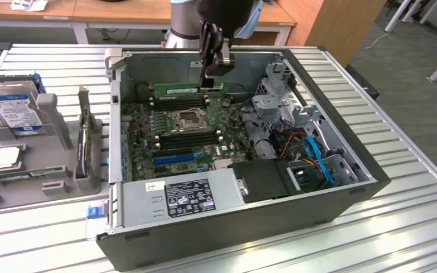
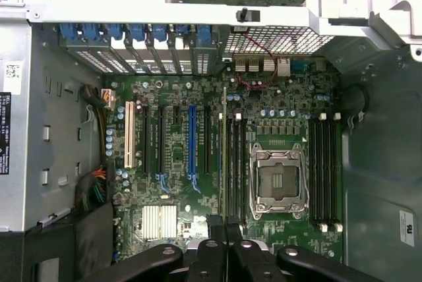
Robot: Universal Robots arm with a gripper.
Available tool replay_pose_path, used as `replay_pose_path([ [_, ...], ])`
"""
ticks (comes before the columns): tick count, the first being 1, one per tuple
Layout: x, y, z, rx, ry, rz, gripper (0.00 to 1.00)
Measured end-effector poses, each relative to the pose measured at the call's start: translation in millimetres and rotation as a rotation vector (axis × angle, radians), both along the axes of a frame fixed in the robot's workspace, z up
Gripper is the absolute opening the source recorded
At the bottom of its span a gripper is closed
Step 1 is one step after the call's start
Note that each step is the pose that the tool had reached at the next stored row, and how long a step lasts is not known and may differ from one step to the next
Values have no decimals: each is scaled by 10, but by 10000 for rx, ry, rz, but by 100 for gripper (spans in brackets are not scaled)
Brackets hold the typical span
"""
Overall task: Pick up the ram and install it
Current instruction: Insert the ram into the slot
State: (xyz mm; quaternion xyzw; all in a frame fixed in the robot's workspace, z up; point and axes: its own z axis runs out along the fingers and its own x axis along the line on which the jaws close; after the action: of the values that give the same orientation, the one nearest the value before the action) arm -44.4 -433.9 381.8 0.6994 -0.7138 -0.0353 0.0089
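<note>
Exterior view shows the pincer (image 1: 213, 81) pinching one end of the ram (image 1: 177, 89) above the motherboard (image 1: 222, 122).

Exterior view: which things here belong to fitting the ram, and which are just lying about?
Job: ram, held by the gripper above the motherboard; memory slots.
Lying about: hard drive; processor chip; grey parts tray; power supply.

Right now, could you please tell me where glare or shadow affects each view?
Exterior view: even room light, soft sheen on the ribbed metal table. Wrist view: the pale metal case rim looks washed out white, while the green motherboard is evenly lit.
</note>
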Motion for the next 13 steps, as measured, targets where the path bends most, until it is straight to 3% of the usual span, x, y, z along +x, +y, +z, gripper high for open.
replay_pose_path([
  [13, 0, 0, -136, 0, -1, -1, 12],
])
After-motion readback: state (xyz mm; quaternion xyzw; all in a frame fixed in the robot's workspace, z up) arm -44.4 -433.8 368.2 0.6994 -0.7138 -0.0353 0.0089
